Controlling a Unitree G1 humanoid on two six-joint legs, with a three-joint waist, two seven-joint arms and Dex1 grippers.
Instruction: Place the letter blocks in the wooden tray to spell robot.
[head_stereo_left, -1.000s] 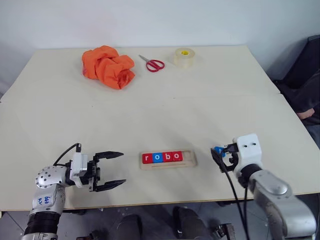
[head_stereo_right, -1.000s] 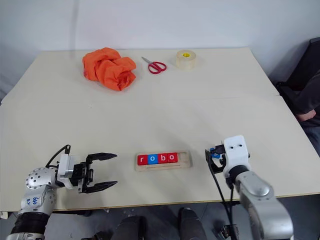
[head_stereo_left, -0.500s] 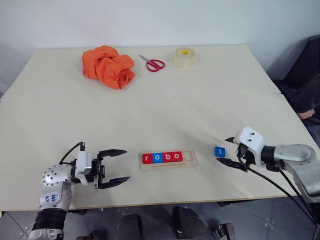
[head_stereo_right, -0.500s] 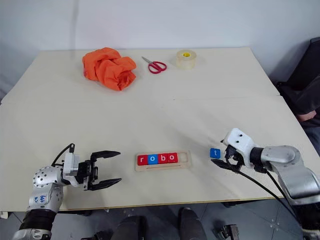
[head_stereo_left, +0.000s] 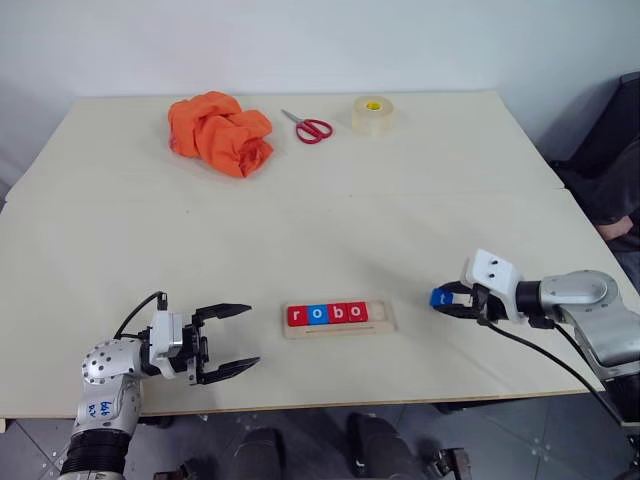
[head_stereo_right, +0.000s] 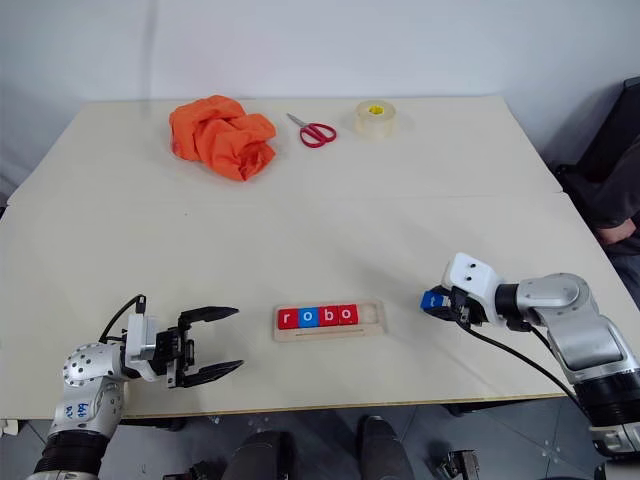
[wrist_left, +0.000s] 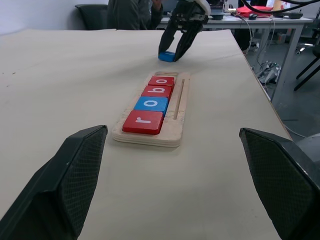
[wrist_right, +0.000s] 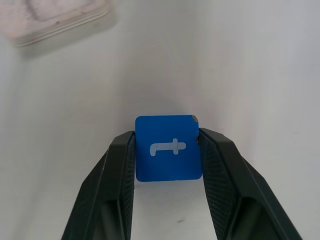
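The wooden tray (head_stereo_left: 383, 316) lies near the table's front edge. In it stand letter blocks (head_stereo_left: 327, 313) in a row: red r, blue o, red b, red o. Its rightmost slot is bare. Right of the tray, a blue t block (wrist_right: 168, 148) sits low at the tabletop, and my right gripper (head_stereo_left: 443, 299) is shut on its two sides. The left wrist view looks along the tray (wrist_left: 172, 134) to that block (wrist_left: 166, 56) beyond it. To the tray's left, my left gripper (head_stereo_left: 252, 334) hovers open and holds nothing.
An orange cloth (head_stereo_left: 220, 132), red-handled scissors (head_stereo_left: 308, 126) and a roll of clear tape (head_stereo_left: 371, 114) lie along the far side of the table. A person's hand (head_stereo_left: 612, 230) shows beside a dark chair at the right edge.
My right gripper, open beside the blue t block half a second ago, has turned and shut on the block. The left gripper has kept still.
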